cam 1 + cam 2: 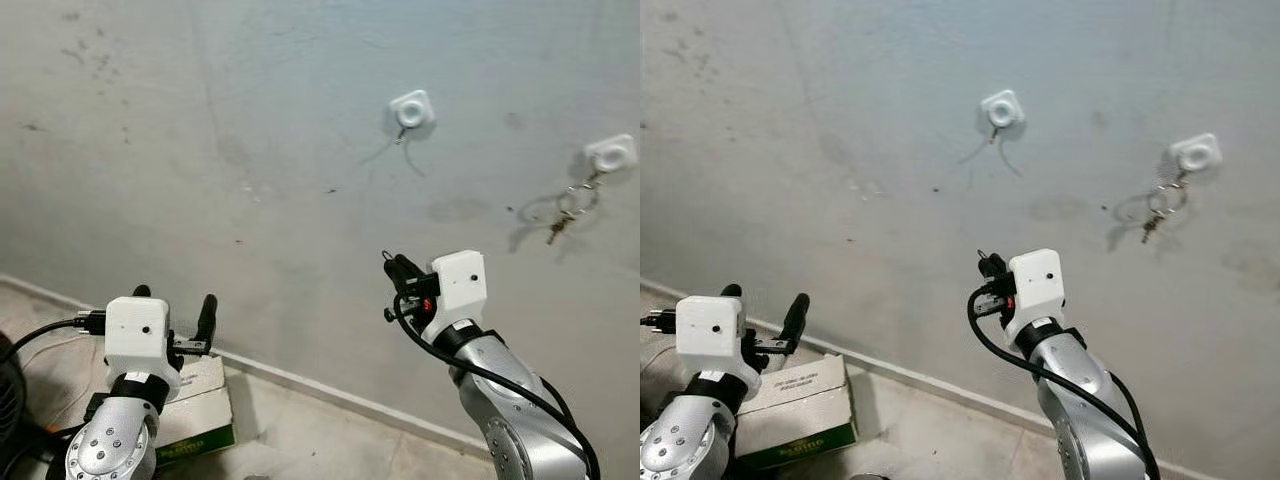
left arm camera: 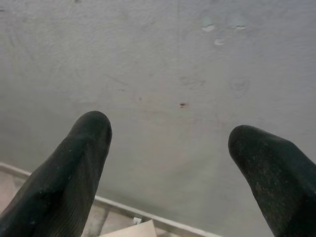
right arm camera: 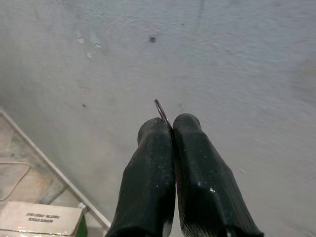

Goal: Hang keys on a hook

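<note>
Two white hooks are fixed on the grey wall. The nearer hook (image 1: 411, 108) is bare; the farther hook (image 1: 610, 153) at the right carries a bunch of keys (image 1: 565, 212). My right gripper (image 1: 392, 263) is raised below and left of the bare hook, well short of it. In the right wrist view its fingers (image 3: 148, 148) are pressed together on a thin metal key ring (image 3: 161, 112) that peeks out at the tips; the keys themselves are hidden. My left gripper (image 1: 175, 302) stands open and low at the left, with nothing between its fingers (image 2: 84, 143).
A cardboard box (image 1: 198, 408) lies on the floor by the baseboard (image 1: 330, 393), under my left arm. A dark object (image 1: 8, 395) and a cable sit at the far left. The wall is bare apart from the hooks and some marks.
</note>
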Controlling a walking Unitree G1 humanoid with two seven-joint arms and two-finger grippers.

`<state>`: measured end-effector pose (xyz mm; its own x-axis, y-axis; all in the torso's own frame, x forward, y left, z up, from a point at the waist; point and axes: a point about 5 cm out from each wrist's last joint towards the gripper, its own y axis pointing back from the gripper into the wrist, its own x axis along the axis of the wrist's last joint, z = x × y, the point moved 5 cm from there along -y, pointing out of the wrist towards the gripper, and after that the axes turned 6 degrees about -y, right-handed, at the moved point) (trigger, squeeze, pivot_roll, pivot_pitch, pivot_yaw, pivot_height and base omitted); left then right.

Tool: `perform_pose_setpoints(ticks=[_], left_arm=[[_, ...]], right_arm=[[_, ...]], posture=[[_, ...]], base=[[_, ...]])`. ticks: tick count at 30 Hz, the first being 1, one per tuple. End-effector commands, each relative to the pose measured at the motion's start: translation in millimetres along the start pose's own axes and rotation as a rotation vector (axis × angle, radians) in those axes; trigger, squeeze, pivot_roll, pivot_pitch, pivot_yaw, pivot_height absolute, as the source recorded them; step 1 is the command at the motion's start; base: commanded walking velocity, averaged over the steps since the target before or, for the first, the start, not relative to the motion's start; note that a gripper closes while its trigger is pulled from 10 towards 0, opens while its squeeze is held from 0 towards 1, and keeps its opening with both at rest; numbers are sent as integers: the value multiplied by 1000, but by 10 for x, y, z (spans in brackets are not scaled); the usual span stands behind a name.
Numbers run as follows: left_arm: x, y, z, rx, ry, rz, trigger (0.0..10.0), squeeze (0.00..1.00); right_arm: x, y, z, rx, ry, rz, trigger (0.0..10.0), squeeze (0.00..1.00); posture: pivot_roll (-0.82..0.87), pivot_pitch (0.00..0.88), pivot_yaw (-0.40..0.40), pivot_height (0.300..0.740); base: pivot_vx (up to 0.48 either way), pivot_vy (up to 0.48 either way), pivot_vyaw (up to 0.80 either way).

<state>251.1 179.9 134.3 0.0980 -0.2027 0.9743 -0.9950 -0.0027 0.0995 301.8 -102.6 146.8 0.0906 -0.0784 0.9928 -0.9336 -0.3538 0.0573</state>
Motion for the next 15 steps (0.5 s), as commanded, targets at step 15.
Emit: perform_pose_setpoints(ticks=[15], left_arm=[[179,-103,201,-143,-15,86,10000,0]], right_arm=[[260,-139,23,-50,-21,104,10000,0]], posture=[[184,38,-21,740]], base=[[0,0,0]])
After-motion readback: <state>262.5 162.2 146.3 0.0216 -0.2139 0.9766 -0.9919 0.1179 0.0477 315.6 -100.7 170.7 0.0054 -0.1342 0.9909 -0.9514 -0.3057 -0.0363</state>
